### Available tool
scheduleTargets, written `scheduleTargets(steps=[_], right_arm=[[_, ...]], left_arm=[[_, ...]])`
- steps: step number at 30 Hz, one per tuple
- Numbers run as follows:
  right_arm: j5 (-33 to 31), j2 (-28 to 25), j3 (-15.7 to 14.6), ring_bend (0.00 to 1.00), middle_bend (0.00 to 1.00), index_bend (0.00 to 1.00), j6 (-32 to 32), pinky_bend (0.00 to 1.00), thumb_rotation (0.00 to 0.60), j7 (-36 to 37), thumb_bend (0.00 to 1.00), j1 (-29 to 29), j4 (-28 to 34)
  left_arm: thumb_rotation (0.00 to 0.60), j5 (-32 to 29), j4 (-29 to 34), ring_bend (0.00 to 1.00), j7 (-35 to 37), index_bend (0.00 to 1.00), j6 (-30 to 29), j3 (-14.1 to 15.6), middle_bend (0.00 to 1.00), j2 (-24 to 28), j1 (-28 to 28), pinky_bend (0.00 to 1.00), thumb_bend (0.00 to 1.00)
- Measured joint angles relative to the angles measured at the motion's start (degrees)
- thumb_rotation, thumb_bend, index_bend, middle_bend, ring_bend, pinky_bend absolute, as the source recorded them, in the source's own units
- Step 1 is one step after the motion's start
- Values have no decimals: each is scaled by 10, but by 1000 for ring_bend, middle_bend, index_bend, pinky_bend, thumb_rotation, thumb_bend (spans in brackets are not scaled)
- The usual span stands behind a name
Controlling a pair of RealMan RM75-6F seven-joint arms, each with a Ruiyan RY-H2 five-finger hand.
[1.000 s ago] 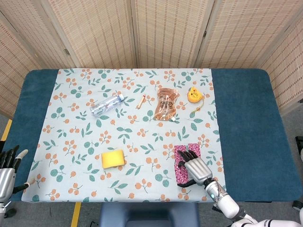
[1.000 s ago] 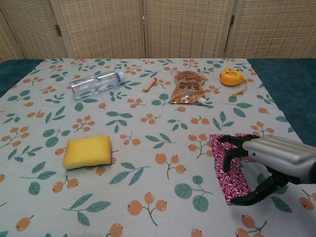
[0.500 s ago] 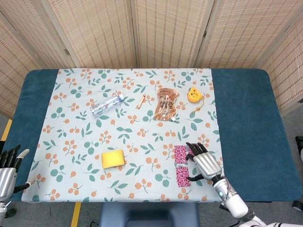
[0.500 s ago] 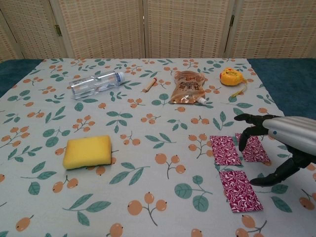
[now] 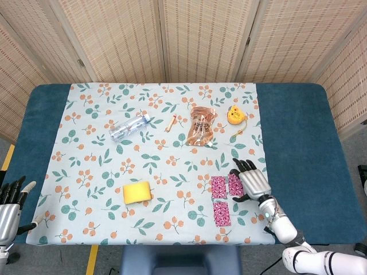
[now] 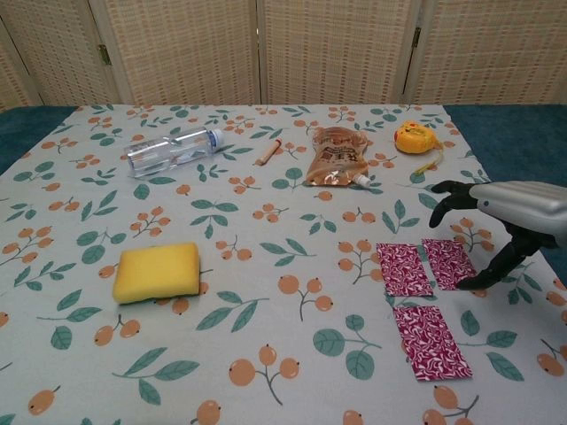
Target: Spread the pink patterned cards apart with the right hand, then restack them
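Observation:
Three pink patterned cards lie apart on the floral cloth at the front right: one card (image 6: 404, 268) (image 5: 218, 187) on the left, a second card (image 6: 448, 263) (image 5: 235, 184) beside it, a third card (image 6: 431, 342) (image 5: 221, 212) nearer the front edge. My right hand (image 6: 500, 217) (image 5: 251, 179) hovers at the right edge of the second card, fingers spread and curved, holding nothing; its thumb tip sits by that card's corner. My left hand (image 5: 8, 203) hangs off the table's front left corner, fingers apart and empty.
A yellow sponge (image 6: 159, 271) lies left of centre. Further back are a clear bottle (image 6: 171, 150), a small pencil-like stick (image 6: 268, 152), a brown pouch (image 6: 336, 157) and a yellow tape measure (image 6: 415, 136). The blue table surface (image 5: 298, 149) borders the cloth on the right.
The front card has been slid forward, apart from the left card it lay against. My right hand has moved back and to the right, rising off them.

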State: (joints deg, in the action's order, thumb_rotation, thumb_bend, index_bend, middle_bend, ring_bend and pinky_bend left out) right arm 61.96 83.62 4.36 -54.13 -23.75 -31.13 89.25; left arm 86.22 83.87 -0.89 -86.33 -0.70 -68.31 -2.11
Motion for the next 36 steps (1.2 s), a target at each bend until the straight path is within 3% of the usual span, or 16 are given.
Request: scheduleTargets(steps=[19, 36], right_arm=[[-18, 34, -10, 0, 0, 235, 10, 0, 488, -25, 148, -17, -64], [-47, 33, -7, 0, 0, 235, 32, 0, 488, -32, 148, -31, -72]], left_arm=[[600, -2, 5, 45, -5, 164, 2, 2, 17, 2, 3, 0, 271], [600, -4, 9, 46, -8, 163, 1, 2, 17, 5, 5, 0, 272]])
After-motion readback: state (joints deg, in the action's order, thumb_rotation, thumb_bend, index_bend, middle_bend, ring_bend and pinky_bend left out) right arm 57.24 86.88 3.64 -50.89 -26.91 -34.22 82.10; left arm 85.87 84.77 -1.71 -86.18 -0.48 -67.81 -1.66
